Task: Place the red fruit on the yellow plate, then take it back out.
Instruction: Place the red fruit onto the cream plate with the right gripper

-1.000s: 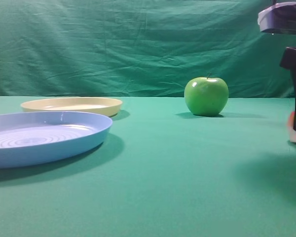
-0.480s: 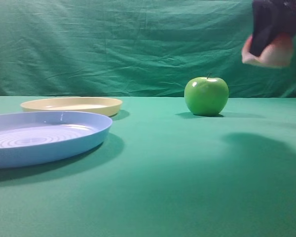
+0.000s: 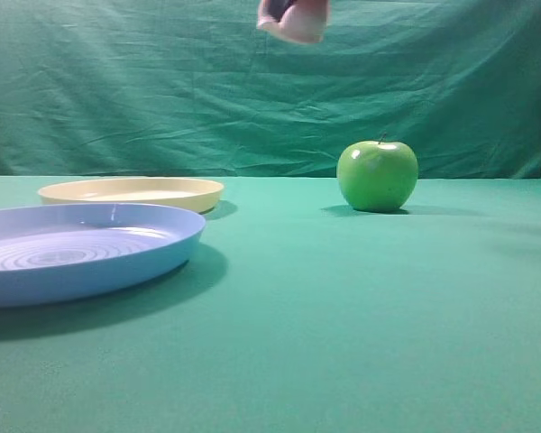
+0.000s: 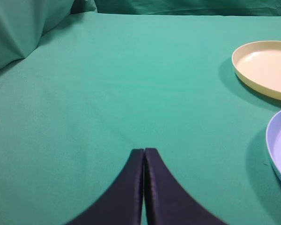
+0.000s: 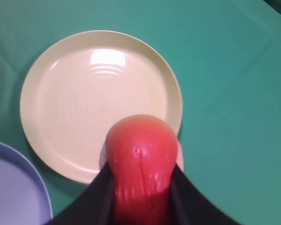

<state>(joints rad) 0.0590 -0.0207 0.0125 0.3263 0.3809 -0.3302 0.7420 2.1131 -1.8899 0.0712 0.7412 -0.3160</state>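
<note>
While the green cloth-covered table is spread wide under everything, the first half of the task is judged to be in hand: the carry toward the plate, with the placing not yet done. On the left of the exterior view the light blue plate is seen nearest the camera, and the yellow plate is set just behind it; whether their rims touch cannot be told. The yellow plate is shown bare in the right wrist view. The green apple is left standing well to the right, apart from both plates.

High at the top edge of the exterior view the red fruit is held in the air, well above the cloth, somewhere between the apple and the plates. In the right wrist view the red fruit is seen pinched between the two dark fingers of the right gripper, with the yellow plate lying below and ahead of it. The left gripper is kept low over bare cloth, its fingers pressed together on nothing.

For the next move, the fruit is to be brought over the plate's middle, lowered until it is borne by the plate, and only then released. As a round thing, it may be expected to roll if let go off-centre or from height.
</note>
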